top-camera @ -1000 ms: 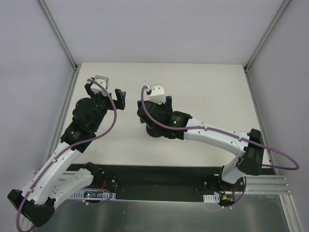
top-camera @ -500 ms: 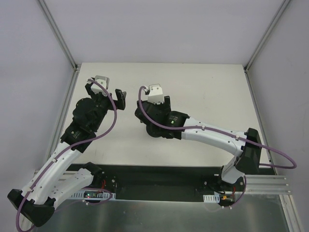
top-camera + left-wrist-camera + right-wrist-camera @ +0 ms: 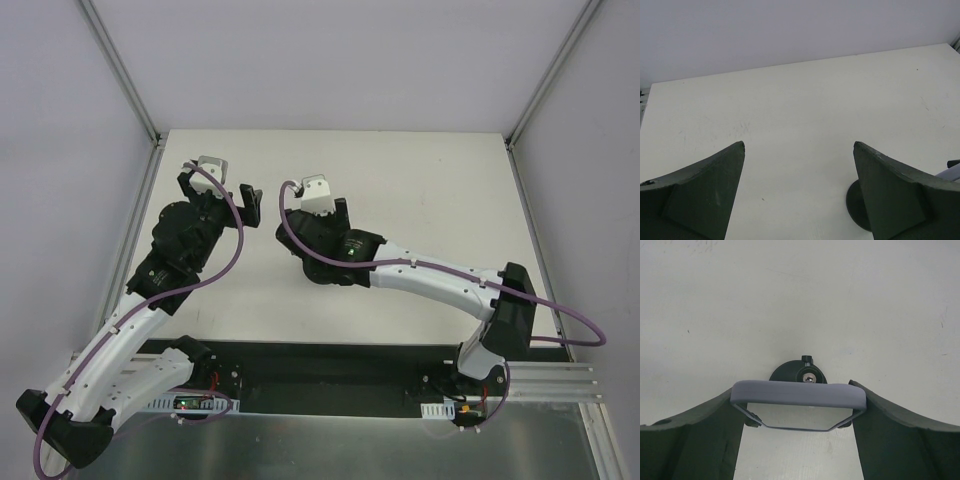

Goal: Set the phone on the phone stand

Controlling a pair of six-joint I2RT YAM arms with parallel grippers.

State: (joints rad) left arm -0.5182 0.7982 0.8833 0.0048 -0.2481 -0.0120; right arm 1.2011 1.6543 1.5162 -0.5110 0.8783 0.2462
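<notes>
Right wrist: lavender-rimmed phone (image 3: 797,392) btwn jaws, at disc-base phone stand (image 3: 785,374).

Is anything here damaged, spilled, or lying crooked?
Nothing stands out. The right hand holds the phone level, just above the phone stand. The left hand is open and empty. The table shows only faint scuffs.

R. wrist view: phone (image 3: 797,393) covers most of phone stand (image 3: 790,374); stem hidden, only base rim and prob. a screw head show. L. wrist view: stand base partly behind one finger of left pincer (image 3: 799,143). Top view: phone hidden under right arm (image 3: 430,275), stand base partly hidden.
</notes>
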